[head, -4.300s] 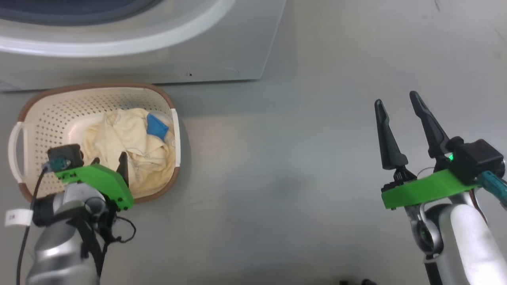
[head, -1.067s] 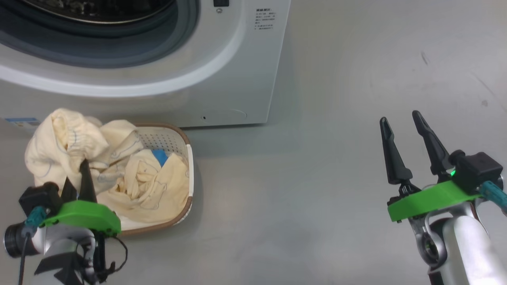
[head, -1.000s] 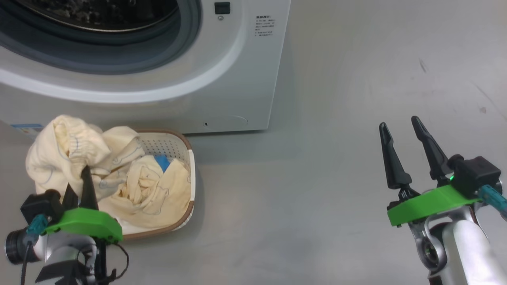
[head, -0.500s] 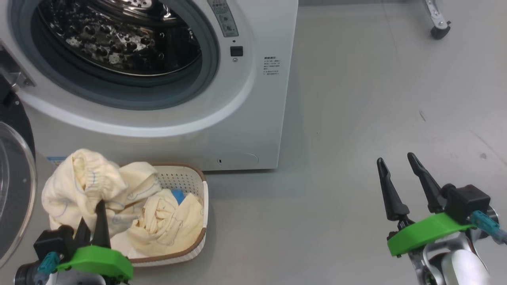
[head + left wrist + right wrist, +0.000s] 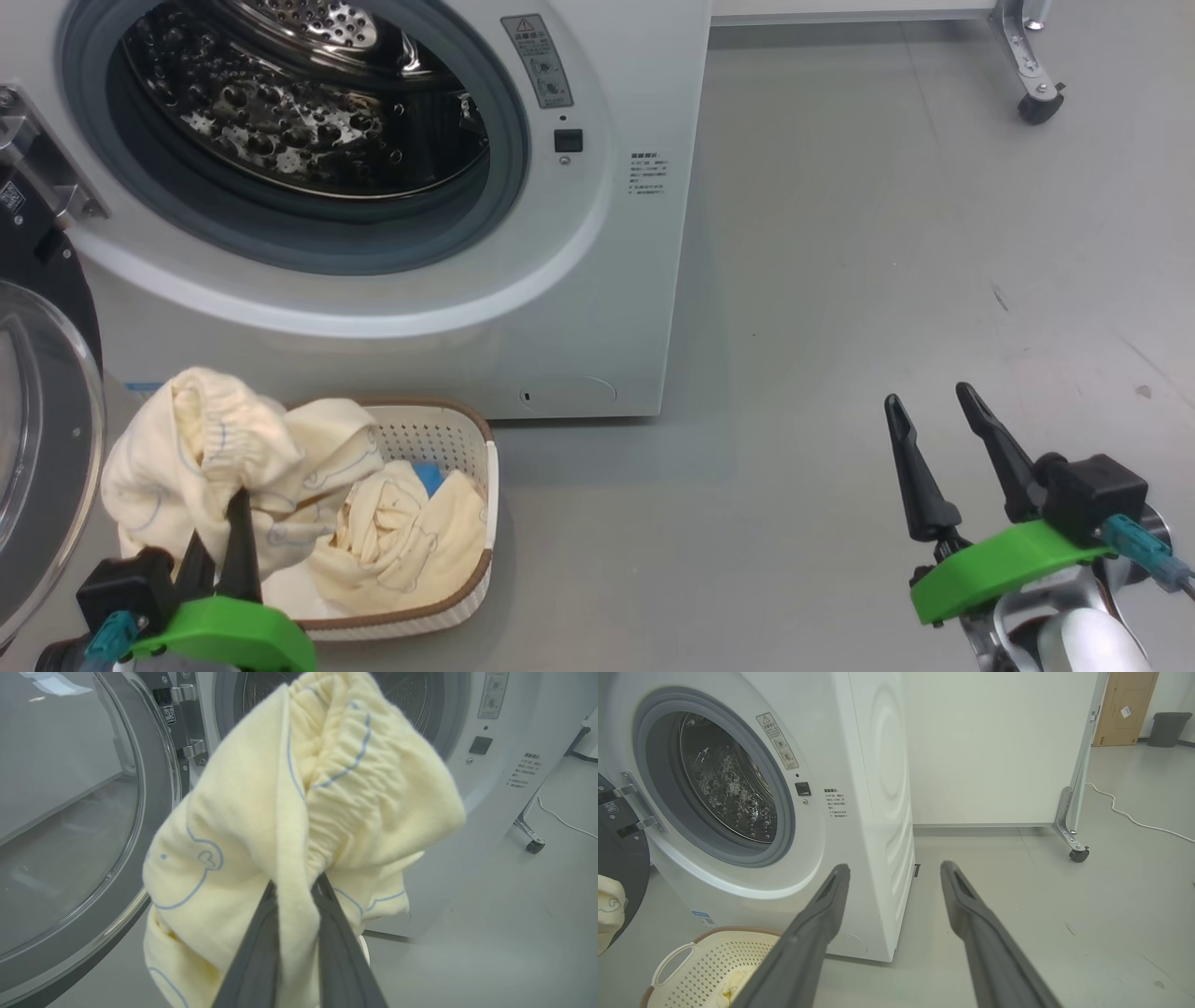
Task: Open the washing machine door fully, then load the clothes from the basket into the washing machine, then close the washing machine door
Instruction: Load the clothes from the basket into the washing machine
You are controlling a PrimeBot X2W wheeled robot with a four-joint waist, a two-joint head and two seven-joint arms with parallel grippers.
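The washing machine [image 5: 597,308] stands with its steel drum [image 5: 299,103] exposed. Its door [image 5: 42,439] is swung open at the left, also seen as the door [image 5: 70,812] in the left wrist view. My left gripper [image 5: 224,523] is shut on a cream-yellow garment [image 5: 196,448], lifted above the basket [image 5: 439,616]. In the left wrist view the garment [image 5: 303,812] bunches over the fingers [image 5: 261,952]. More clothes [image 5: 392,532] lie in the basket. My right gripper [image 5: 934,429] hangs open over bare floor at the right, nothing between its fingers [image 5: 817,919].
A white panel on a castor foot [image 5: 1078,854] stands behind the machine to the right, with a cable [image 5: 1134,821] along the floor. Grey floor [image 5: 840,327] spreads to the right of the machine.
The head camera has tilted up, bringing the drum and open door into view. My left gripper has taken hold of the lifted garment. The right gripper stays open.
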